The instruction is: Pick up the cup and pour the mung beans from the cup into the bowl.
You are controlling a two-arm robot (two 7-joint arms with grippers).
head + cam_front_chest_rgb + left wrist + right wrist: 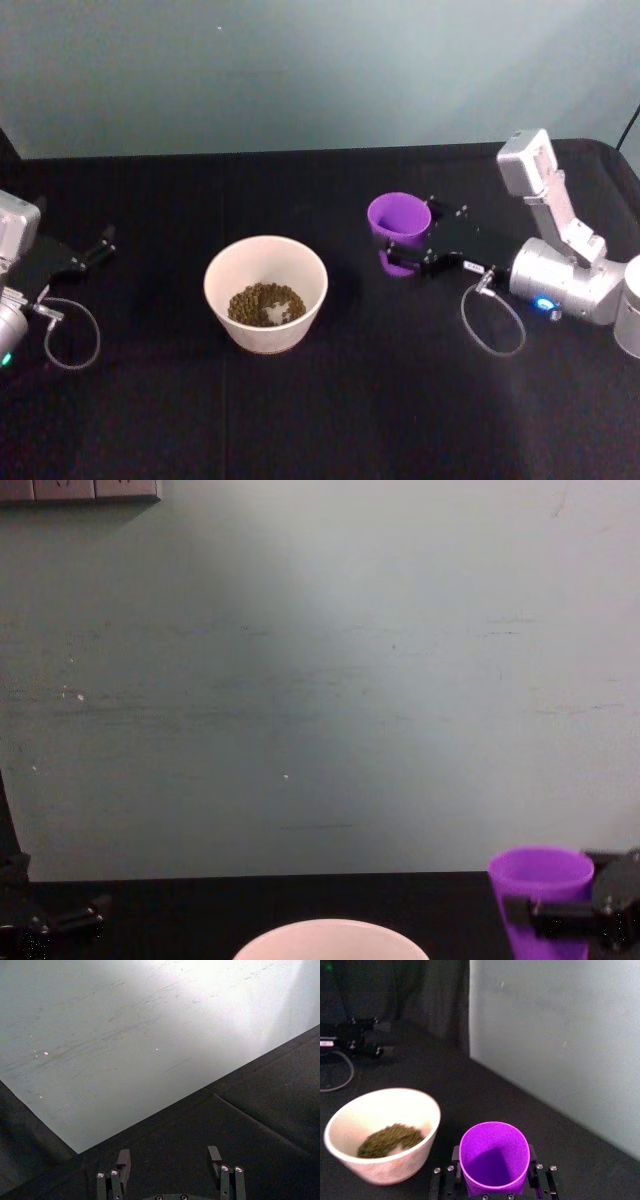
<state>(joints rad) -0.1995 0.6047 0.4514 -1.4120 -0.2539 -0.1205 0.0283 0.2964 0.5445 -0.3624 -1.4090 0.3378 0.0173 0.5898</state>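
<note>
We see the right gripper [408, 252] clamped on the upright, empty cup [399, 222], beside the bowl [266, 292] holding the mung beans [264, 304]; the left gripper [169, 1161] rests apart, jaws spread.

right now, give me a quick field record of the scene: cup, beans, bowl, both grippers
cup: purple, upright, looks empty inside, held in the air to the right of the bowl
mung beans: in a heap at the bottom of the bowl
bowl: pale, wide, upright on the black table, near its middle
right gripper: around the cup, one finger on each side of its wall
left gripper: open, holding nothing, low over the table at its far left
pour: looks done, since the beans lie in the bowl
</note>
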